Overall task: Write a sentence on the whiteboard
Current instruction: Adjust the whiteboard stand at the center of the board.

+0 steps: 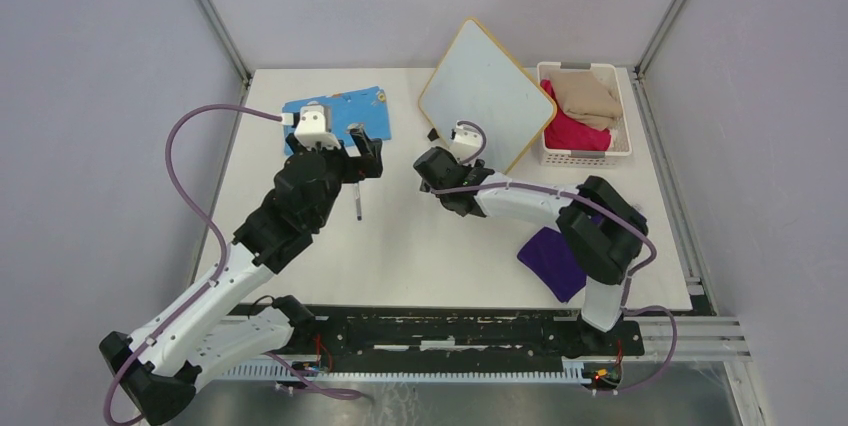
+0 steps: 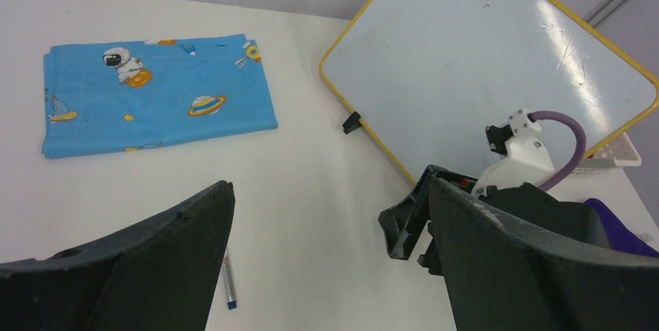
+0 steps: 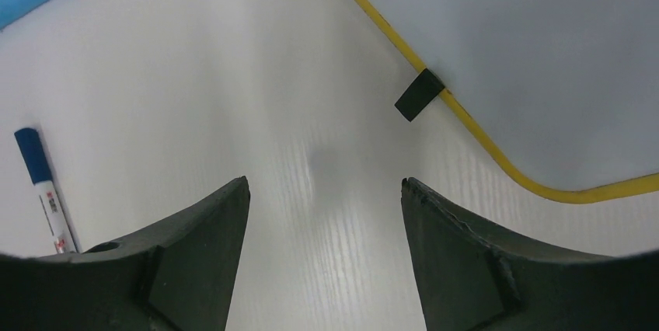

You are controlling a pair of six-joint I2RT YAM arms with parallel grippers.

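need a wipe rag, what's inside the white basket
A beige cloth lies over a red-pink cloth in the white basket. Anything under them is covered; the whiteboard overlaps its left rim.

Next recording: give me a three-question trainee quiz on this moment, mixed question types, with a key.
1. True or false: the whiteboard has blue writing on it.
2. Pick one. The marker lies:
A) on the whiteboard
B) on the bare table, near the open left end effector
C) clamped between the left end effector's fingers
3. Short answer: what colour is the cloth lying by the right arm?

Key: 1 false, the board is blank. 2 B. 3 purple.
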